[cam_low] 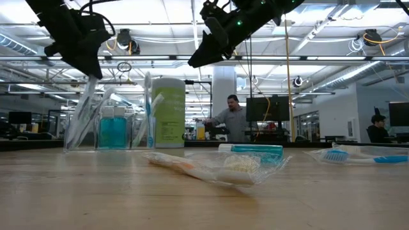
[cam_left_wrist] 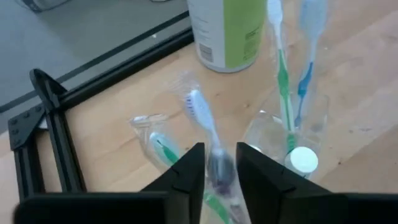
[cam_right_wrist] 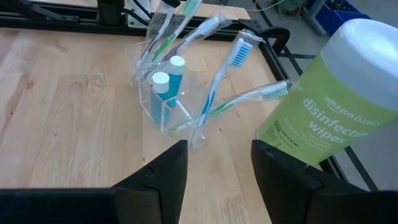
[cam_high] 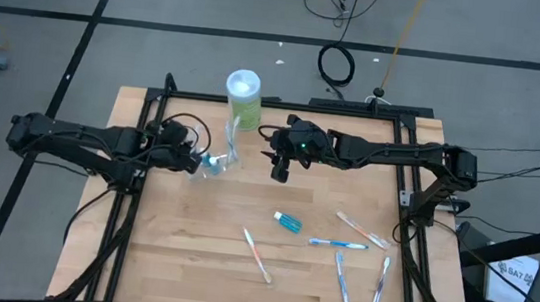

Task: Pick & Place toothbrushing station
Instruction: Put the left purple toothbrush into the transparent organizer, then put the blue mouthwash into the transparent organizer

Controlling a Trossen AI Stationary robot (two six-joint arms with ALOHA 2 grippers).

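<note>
High view looked straight down over the whole table point(cam_high: 188, 263). Low view sat at tabletop level, facing the room. Both wrist views looked close at the clear cup point(cam_right_wrist: 168, 106) near the table's far edge.

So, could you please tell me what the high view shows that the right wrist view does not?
Only the high view shows the loose slim toothbrushes and the small blue white-capped tube lying on the wooden table, and the left hand at the cup. Both views show two blue tubes standing inside the cup. Both show the small clear plastic cup holding toothbrushes, the green wipes container and the open right hand.
</note>
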